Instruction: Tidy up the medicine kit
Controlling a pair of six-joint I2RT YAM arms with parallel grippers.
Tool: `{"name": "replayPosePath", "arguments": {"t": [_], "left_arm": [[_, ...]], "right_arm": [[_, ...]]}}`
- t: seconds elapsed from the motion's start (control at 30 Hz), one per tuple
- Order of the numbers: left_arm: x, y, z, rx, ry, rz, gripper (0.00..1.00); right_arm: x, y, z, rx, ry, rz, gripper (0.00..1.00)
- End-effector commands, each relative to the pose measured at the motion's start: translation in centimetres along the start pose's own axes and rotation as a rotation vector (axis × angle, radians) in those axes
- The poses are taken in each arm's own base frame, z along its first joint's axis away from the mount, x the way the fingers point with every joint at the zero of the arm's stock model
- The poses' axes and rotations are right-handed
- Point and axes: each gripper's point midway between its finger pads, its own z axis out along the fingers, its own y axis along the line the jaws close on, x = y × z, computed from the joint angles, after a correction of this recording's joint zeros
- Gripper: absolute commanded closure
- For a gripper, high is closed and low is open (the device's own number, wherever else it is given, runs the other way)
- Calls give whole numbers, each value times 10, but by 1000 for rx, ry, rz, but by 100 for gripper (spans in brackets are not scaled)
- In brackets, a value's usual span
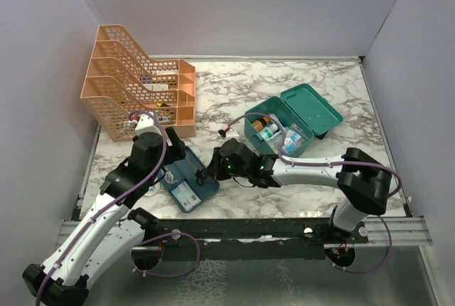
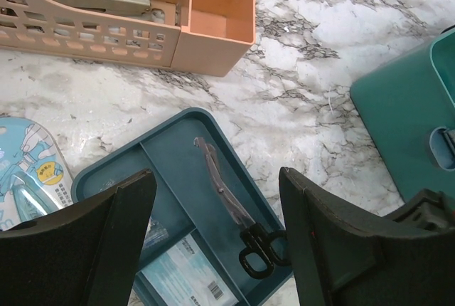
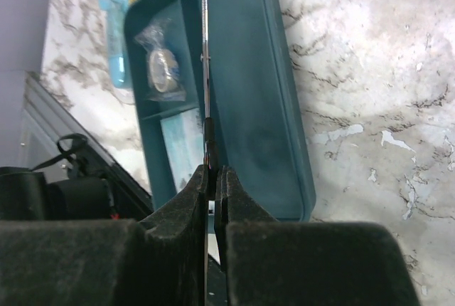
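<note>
We find the kit (image 1: 279,134) on the table (image 1: 234,89), right of centre. Its lid is thrown back to the far right, and small bottles (image 1: 269,132) stand inside. The tray (image 1: 190,179) lies near to its left, apart from it, at the near edge. The rack (image 1: 135,92) stands in the far left corner.

The right gripper (image 3: 213,175) reaches across to the tray. Its jaws are drawn almost together and nip the handle end of the scissors (image 3: 204,57), whose blades point along the tray's long compartment. The left gripper (image 2: 213,178) hangs over the same tray with its jaws spread wide and nothing between them. We see the scissors held above the compartment below it. A bagged tape roll (image 3: 163,71) sits in the neighbouring compartment.
</note>
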Motion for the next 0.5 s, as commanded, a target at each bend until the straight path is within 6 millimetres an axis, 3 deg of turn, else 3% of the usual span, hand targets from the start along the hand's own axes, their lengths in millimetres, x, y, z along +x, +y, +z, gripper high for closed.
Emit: {"name": "replayPosePath", "arguments": {"t": [0.0,0.17,0.33,0.47], "left_arm": [[-12,0,-3,-6,-36,-3,26],[-13,0,-3,-6,-37,0,26],[-13,-1,-3,-7,-36,2,26],[-16,-1,-4,-9,-43,7,26]], "right_arm": [[11,2,14,-16,34,-18,99],[23,-25,22,114,67,17,99],[28,-30,25,153,103,-12,98],[20,-25,19,164,92,-10,85]]}}
